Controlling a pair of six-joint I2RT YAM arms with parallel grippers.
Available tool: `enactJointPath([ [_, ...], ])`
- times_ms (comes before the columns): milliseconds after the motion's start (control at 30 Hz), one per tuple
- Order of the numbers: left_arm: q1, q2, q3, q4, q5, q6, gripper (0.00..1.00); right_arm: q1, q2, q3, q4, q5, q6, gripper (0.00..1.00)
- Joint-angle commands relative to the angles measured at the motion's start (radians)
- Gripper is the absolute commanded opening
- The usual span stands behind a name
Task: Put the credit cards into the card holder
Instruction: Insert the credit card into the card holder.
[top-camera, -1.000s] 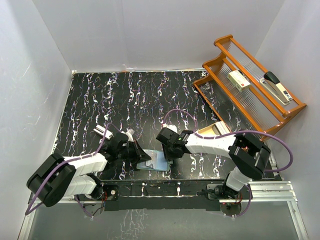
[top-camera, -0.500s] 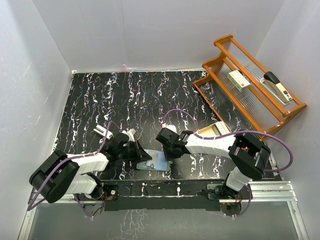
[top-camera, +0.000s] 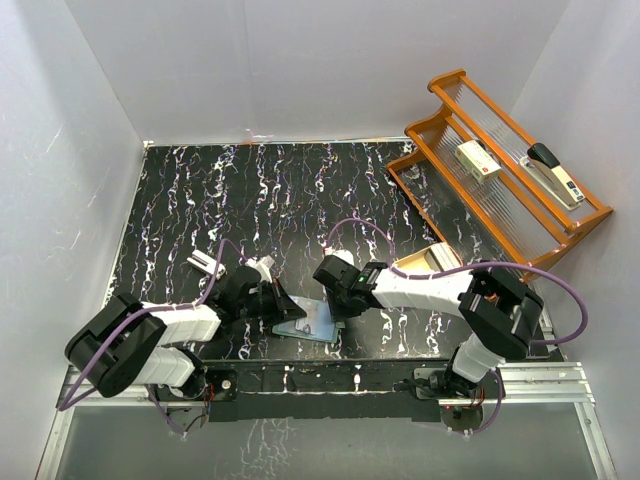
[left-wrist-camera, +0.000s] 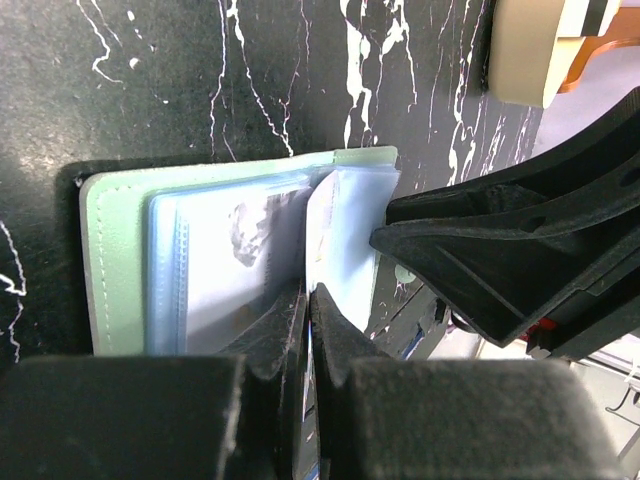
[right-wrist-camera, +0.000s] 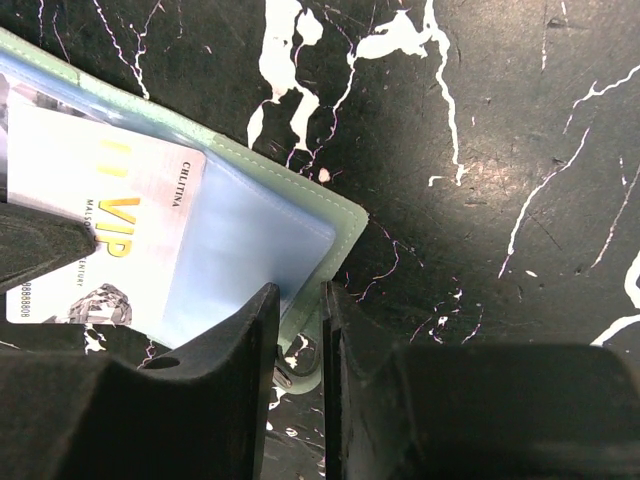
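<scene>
The insertion step is in hand: the card holder (top-camera: 306, 327) is lying open on the black marbled table (top-camera: 200, 200), near its front edge and between the two arms, with its clear inner sleeves (left-wrist-camera: 215, 265) facing up. The left gripper (left-wrist-camera: 306, 305) is working with its fingers pressed together on a thin pale edge; judging from the right wrist view, this is the credit card (right-wrist-camera: 110, 235) printed VIP, which is lying over the pale blue interior with its far end toward the fold. Whether that end is already sitting inside a sleeve cannot be told. The right gripper (right-wrist-camera: 298, 315) is standing at the holder's green outer edge with its jaws drawn narrow, and the edge and the snap tab (right-wrist-camera: 300, 362) are showing in the slot between them, so it appears to be pinching the cover to steady it. The next move is calling for the right gripper to be holding the cover flat while the left is sliding the card along the sleeve mouth, kept level so the thin plastic is not buckling
</scene>
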Motion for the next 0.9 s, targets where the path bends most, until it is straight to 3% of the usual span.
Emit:
enactJointPath([
  [0, -0.024, 0.036, -0.009, 0.023, -0.023, 0.025, 0.0, 0.005, 0.026, -0.039, 0.033, 0.023, -0.005, 0.19],
  [267, -0.054, 0.032, -0.02, 0.009, -0.035, 0.022, 0.0, 0.005, 0.031, -0.025, 0.054, 0.066, -0.032, 0.15],
  [567, -0.057, -0.095, -0.013, -0.179, -0.101, 0.046, 0.22, 0.005, 0.042, -0.026, 0.058, 0.074, -0.04, 0.14],
  [667, -0.058, -0.14, -0.026, -0.206, -0.107, 0.033, 0.21, 0.005, 0.035, -0.031, 0.059, 0.075, -0.039, 0.14],
  [867, -0.059, -0.124, -0.03, -0.2, -0.095, 0.032, 0.07, 0.005, 0.03, -0.035, 0.067, 0.065, -0.038, 0.14],
])
